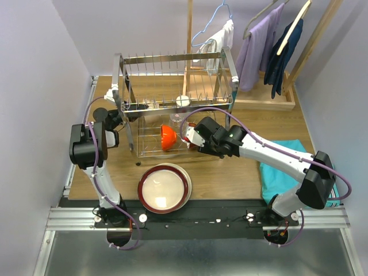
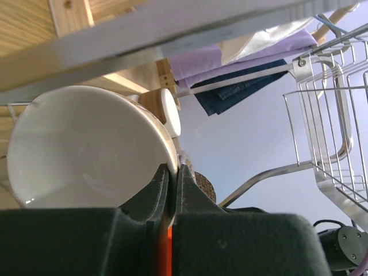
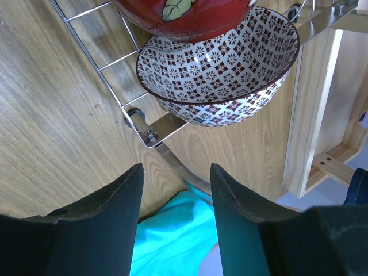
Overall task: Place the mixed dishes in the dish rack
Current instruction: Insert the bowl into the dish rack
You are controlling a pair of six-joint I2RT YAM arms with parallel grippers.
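Note:
The chrome dish rack [image 1: 172, 63] stands at the back of the table. In the left wrist view my left gripper [image 2: 172, 169] is shut on the rim of a cream-white round dish [image 2: 86, 149] with a beige outer edge, beside the rack's left end [image 1: 119, 118]. My right gripper [image 1: 187, 138] hangs open at the lower tier, nothing between its fingers [image 3: 176, 172]. Just ahead of it a red-patterned bowl [image 3: 218, 75] leans in the wire tier under a dark red bowl [image 3: 184, 11]. An orange bowl [image 1: 168, 137] lies there too. A dark-red-rimmed cream plate [image 1: 164, 188] tops a stack near the front edge.
A wooden hanger stand with clothes [image 1: 270, 52] rises behind and right of the rack. A teal cloth [image 1: 282, 167] lies at the right under my right arm. A small beige cup [image 1: 183, 100] sits in the rack.

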